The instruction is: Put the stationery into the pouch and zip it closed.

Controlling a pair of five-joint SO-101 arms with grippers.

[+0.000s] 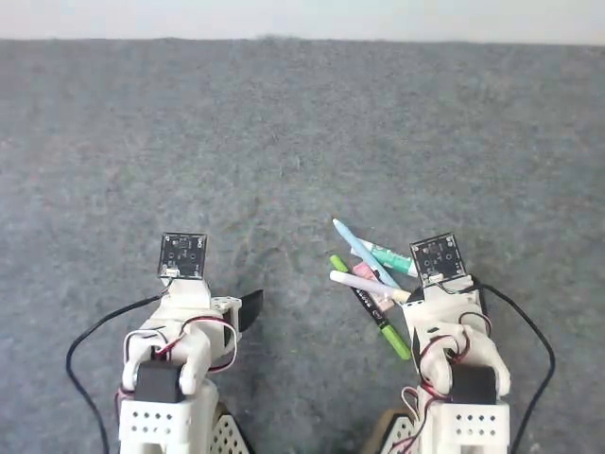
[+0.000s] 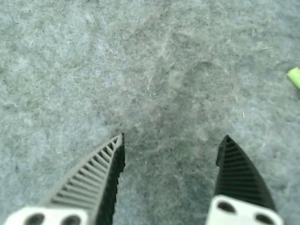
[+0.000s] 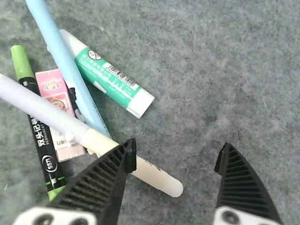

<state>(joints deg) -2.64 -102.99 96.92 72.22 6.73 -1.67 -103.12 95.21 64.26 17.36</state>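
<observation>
A small pile of stationery (image 1: 370,277) lies on the grey felt, just left of the right arm (image 1: 444,312). In the right wrist view it is a light blue pen (image 3: 65,65), a green and white glue stick (image 3: 110,77), a green and black marker (image 3: 40,140), a pink eraser (image 3: 54,98) and a lavender pen with a cream cap (image 3: 42,110) lying across the others. My right gripper (image 3: 178,142) is open just above the felt, one finger over the cream cap. My left gripper (image 2: 173,137) is open over bare felt, with the marker's green tip (image 2: 294,77) off to its side.
Grey felt (image 1: 284,142) covers the table up to the pale far edge (image 1: 302,36). Black cables (image 1: 90,340) loop beside both arm bases. Wide bare felt stretches ahead of the two arms and between them.
</observation>
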